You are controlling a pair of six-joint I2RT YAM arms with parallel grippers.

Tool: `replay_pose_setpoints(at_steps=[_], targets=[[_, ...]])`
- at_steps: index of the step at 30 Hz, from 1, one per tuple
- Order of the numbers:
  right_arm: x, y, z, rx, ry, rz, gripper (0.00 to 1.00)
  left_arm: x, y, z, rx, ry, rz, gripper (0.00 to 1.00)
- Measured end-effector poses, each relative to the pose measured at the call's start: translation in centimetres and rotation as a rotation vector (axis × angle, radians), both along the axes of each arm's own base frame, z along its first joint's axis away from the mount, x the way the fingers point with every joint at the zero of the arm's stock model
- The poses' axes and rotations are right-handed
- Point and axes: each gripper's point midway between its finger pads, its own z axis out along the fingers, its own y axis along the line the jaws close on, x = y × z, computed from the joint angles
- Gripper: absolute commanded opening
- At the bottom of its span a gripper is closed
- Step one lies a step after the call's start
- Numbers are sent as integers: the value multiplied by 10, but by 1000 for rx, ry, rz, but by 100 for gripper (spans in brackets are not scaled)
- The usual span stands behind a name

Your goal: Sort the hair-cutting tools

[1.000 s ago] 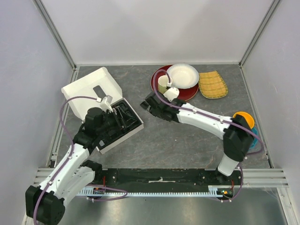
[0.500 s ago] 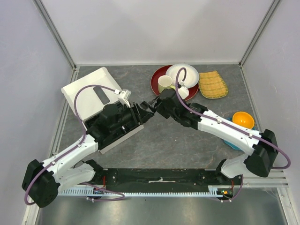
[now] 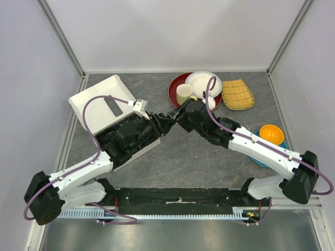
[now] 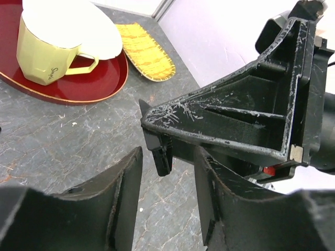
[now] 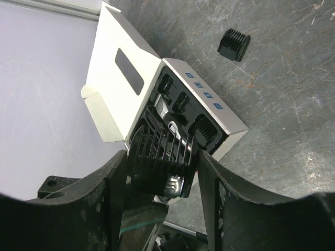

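My right gripper [image 3: 177,115] is shut on a black comb guard [image 5: 157,149], held above the table just right of the white box [image 3: 99,99]. My left gripper [image 3: 166,122] is open and meets it tip to tip. In the left wrist view, one end of the guard [image 4: 163,152] hangs between my open left fingers [image 4: 125,178] without touching them. The box's black tray [image 5: 183,112] holds the silver-and-black clipper [image 5: 175,128] and another comb guard [image 5: 204,129]. A third comb guard [image 5: 234,44] lies loose on the grey table.
A yellow mug [image 3: 183,94] and white bowl [image 3: 204,83] sit on a red plate [image 3: 174,83] at the back. A yellow bamboo mat [image 3: 237,94] lies to their right. An orange bowl [image 3: 271,134] is at the right edge.
My left gripper has swung right from over the tray. My right gripper has lifted the comb guard. The two now meet beside the box.
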Motion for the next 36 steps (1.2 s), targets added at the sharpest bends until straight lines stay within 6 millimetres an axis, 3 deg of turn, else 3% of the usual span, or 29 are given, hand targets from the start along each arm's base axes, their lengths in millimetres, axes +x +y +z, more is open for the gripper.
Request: replay_pose_setpoints(at_steps=[7, 10, 12, 15, 16, 19, 25, 31, 33, 34, 36], targets=[[-1, -1, 4, 14, -11, 2, 43, 1, -8, -9, 15, 10, 24, 20], [0, -1, 4, 15, -12, 0, 44, 0, -9, -7, 10, 4, 27, 4], [0, -1, 5, 17, -13, -1, 48, 0, -10, -6, 9, 4, 30, 2], [1, -1, 6, 22, -18, -3, 66, 1, -9, -5, 8, 2, 41, 2], [1, -1, 5, 23, -18, -3, 78, 1, -9, -5, 8, 3, 43, 2], [2, -3, 4, 26, -18, -8, 98, 3, -6, -10, 30, 19, 62, 2], [13, -25, 13, -6, -60, -11, 98, 4, 10, -20, 104, 75, 119, 2], [29, -63, 28, -82, -146, 9, 97, 16, 46, -19, 185, 159, 200, 2], [27, -67, 21, -133, -164, 59, 93, 25, 66, -21, 208, 206, 237, 2], [23, -65, 14, -158, -166, 96, 84, 30, 77, -24, 215, 233, 256, 2], [13, -63, -11, -207, -144, 173, 77, 37, 98, -35, 224, 295, 286, 2]])
